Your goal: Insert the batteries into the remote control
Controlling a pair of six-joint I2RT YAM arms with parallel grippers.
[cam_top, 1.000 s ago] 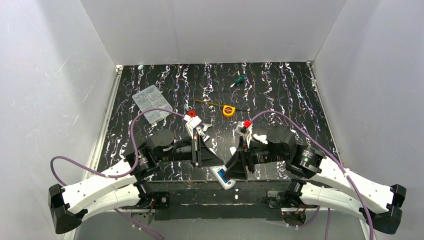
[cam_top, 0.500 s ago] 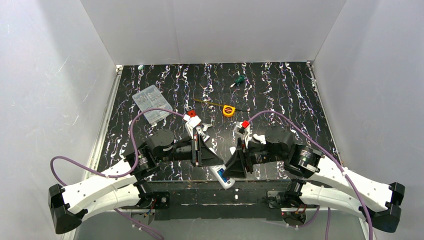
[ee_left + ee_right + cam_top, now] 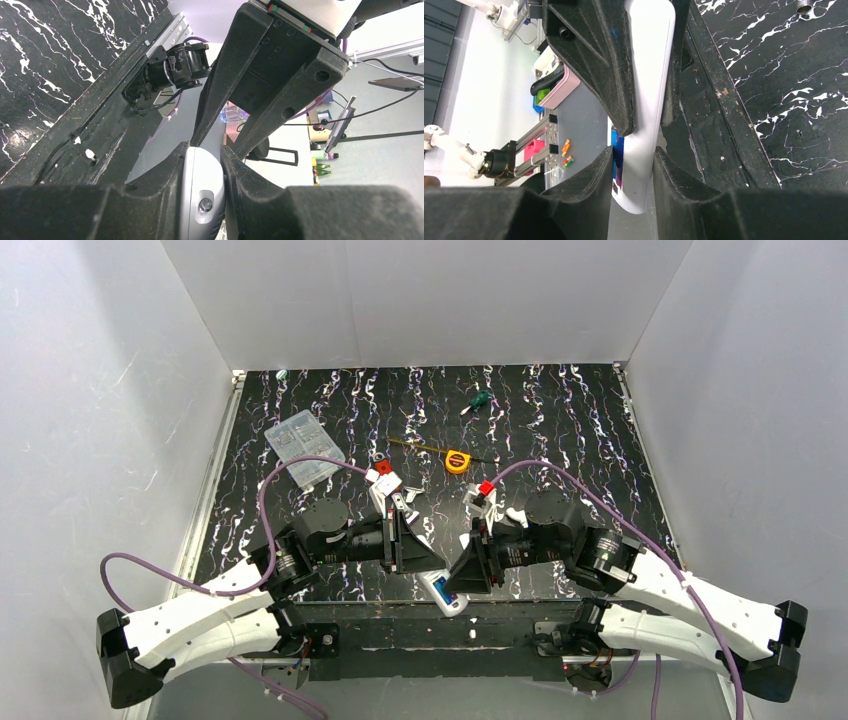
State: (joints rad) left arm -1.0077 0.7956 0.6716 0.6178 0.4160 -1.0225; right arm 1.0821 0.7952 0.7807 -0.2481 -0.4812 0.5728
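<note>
We are looking at the near edge of the tabletop [image 3: 560, 440], where the left gripper [image 3: 202, 165] is clamping one end of the remote control [image 3: 649, 75] in tight jaws. The right gripper [image 3: 631, 160] is straddling it, jaws partly open (pressing or not, we cannot tell). A blue battery [image 3: 618, 150] is sitting in it.

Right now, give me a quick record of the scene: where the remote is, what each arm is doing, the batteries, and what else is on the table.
remote control: held at the near edge of the table, between both arms
left gripper: fingers clamped on the remote
right gripper: fingers against both its sides
battery: blue, visible in the remote; count unclear
elsewhere: yellow tape measure, green-handled screwdriver, clear plastic box
</note>
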